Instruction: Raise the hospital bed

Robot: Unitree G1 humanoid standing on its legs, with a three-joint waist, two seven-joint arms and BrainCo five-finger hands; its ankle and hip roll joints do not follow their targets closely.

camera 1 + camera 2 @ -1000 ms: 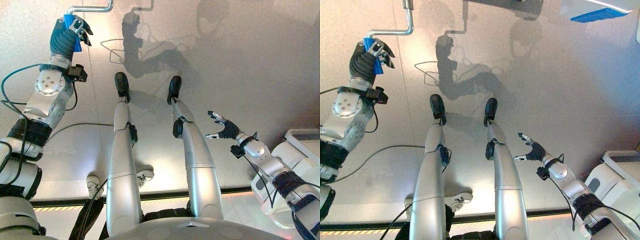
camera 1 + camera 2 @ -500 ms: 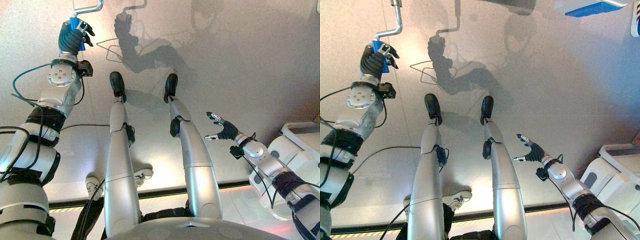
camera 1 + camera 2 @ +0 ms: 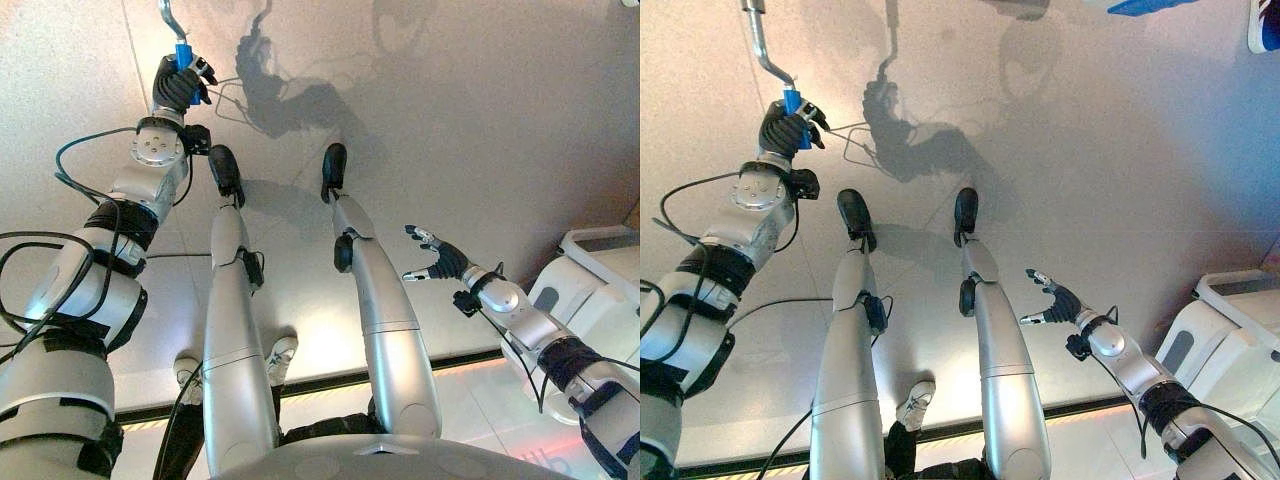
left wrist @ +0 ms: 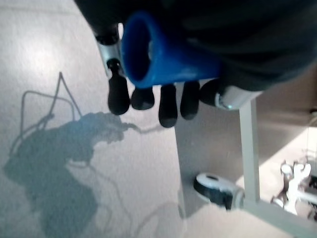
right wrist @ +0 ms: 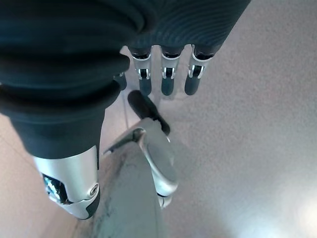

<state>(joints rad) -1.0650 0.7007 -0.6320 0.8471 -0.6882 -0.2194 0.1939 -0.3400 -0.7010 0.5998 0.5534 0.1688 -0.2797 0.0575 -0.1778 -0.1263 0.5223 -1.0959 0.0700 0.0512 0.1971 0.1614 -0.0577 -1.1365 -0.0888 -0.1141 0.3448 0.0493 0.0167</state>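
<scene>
A silver crank with a blue grip reaches down from the top edge at the far left. My left hand is shut on that blue grip, fingers curled round it. My right hand hangs open over the floor at the right, holding nothing, its fingers straight. A blue corner of the bed shows at the top right edge.
A white plastic unit stands at the right edge. A person's white shoe shows near the bottom, by a dark floor strip. A caster wheel and a frame leg stand near the crank.
My left hand has swung the crank grip round to the right and downward; the crank arm now points up from the grip instead of lying sideways. The right hand stays as before.
</scene>
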